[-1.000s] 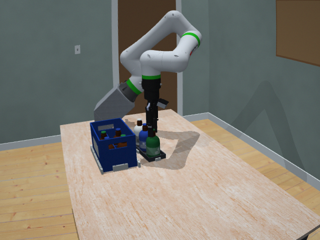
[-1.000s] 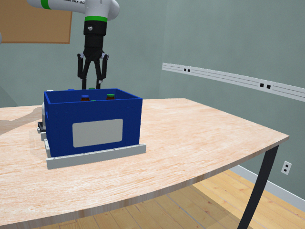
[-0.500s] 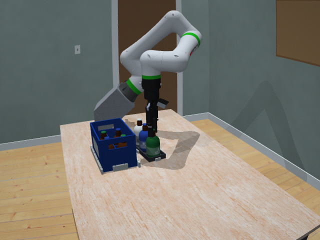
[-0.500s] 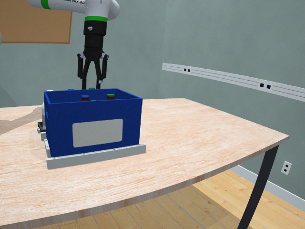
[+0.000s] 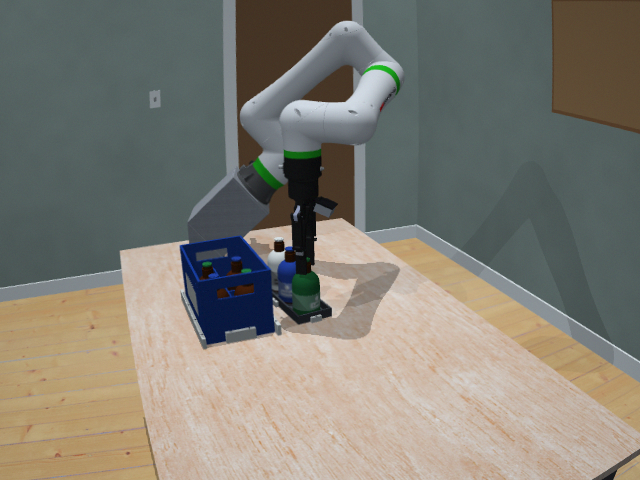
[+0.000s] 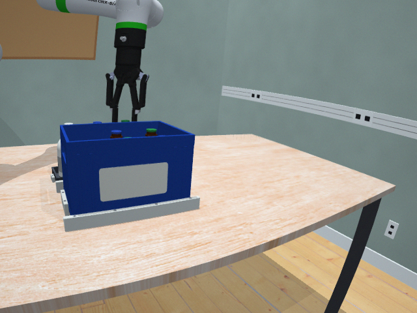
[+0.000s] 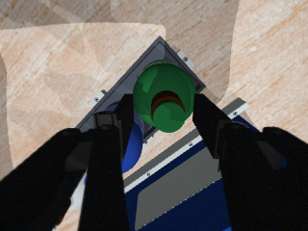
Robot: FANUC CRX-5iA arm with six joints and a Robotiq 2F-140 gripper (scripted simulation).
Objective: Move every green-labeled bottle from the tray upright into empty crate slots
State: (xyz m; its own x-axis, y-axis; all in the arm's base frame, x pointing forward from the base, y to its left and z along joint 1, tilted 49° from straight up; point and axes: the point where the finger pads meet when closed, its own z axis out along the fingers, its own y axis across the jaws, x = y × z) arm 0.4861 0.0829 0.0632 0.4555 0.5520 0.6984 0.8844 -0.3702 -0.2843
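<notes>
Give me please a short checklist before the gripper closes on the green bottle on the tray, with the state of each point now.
1. Gripper open, holding nothing: ok.
2. Green bottle upright on the tray: ok.
3. Bottle top between the jaws in the wrist view: ok, one finger on each side.
4. Jaws low enough to grip the neck: cannot tell; the crate hides the tips in the exterior view.
5. Clear of the blue bottle next to it: cannot tell; one finger passes close over it.
6. Free slot in the crate: cannot tell; several caps show inside.
</notes>
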